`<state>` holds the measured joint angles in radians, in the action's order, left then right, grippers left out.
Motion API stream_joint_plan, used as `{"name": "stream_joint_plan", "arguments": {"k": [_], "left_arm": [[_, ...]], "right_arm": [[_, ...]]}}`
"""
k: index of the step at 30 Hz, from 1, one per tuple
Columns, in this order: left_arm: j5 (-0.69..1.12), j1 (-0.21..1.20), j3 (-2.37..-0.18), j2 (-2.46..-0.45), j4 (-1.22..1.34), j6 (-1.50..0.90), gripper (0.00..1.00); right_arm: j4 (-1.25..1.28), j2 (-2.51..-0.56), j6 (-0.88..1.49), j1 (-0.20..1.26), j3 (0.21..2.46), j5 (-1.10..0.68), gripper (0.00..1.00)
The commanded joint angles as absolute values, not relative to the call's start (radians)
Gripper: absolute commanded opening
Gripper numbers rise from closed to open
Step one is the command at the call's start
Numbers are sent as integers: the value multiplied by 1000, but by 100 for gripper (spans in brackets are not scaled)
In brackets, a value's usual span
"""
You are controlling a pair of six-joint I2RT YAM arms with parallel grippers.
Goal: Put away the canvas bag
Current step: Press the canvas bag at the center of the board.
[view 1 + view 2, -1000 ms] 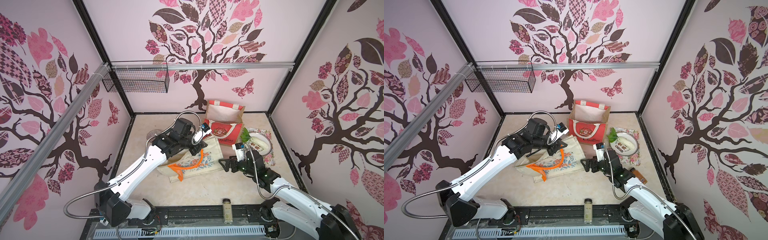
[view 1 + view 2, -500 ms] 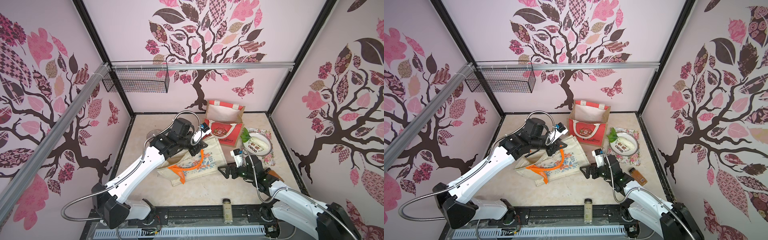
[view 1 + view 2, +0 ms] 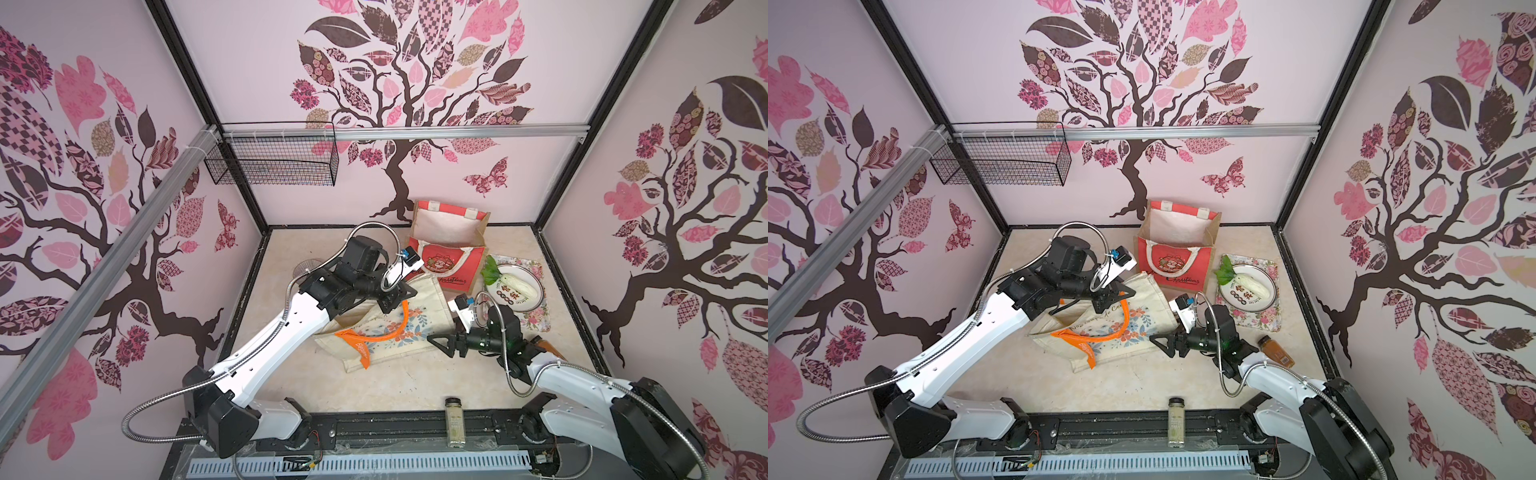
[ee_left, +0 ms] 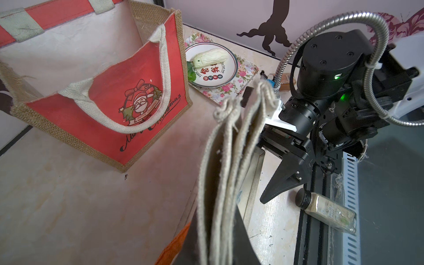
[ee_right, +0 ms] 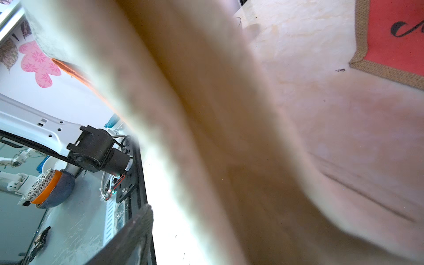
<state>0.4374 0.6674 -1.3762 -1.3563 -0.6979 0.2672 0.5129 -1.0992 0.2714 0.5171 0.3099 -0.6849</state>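
On the left, we are seeing the left gripper [image 3: 392, 300] clamping the raised edge of the canvas bag [image 3: 419, 332], which is lying mid-counter [image 3: 415, 386]. The right gripper [image 3: 444, 345] is hovering at the bag's right edge, and its jaws are open.

Both arms wear glossy white link shells, the left arm [image 3: 286, 332] and the right arm [image 3: 582, 378], joined by black cylindrical motor housings [image 4: 330, 52] with small recessed screws [image 4: 323, 62]. A ribbed silver conduit [image 4: 353, 16] runs along each to a white wrist camera block [image 3: 414, 262] with a blue connector [image 3: 409, 252]. The left end effector [image 3: 1115, 300] and right end effector [image 3: 1166, 345] are matte black with pointed triangular fingers [image 4: 284, 176]; a green light [image 4: 343, 97], seemingly a status lamp, glows on the right wrist
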Motion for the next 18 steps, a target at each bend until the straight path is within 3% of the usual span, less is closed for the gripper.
{"name": "stream_joint_plan", "arguments": {"k": [1, 7, 10, 11, 12, 14, 15, 18], "left_arm": [[464, 667, -1371, -1346, -678, 279, 0], [441, 668, -1365, -1341, -671, 283, 0], [433, 665, -1360, -1339, -666, 288, 0], [430, 664, -1358, -1336, -667, 291, 0], [424, 663, -1355, -1334, -666, 298, 0], [424, 664, -1350, -1327, -670, 314, 0], [417, 663, -1348, -1324, -669, 318, 0], [414, 659, -1348, -1323, -678, 330, 0]], "right_arm": [[532, -1073, 190, 534, 373, -712, 57], [600, -1042, 168, 547, 331, -679, 4], [615, -1011, 165, 548, 306, -633, 0], [601, -1002, 162, 548, 307, -618, 1], [581, -994, 166, 548, 312, -609, 13], [498, -969, 172, 548, 340, -590, 53], [459, -949, 177, 548, 349, -573, 65], [359, -862, 183, 548, 353, -494, 74]]}}
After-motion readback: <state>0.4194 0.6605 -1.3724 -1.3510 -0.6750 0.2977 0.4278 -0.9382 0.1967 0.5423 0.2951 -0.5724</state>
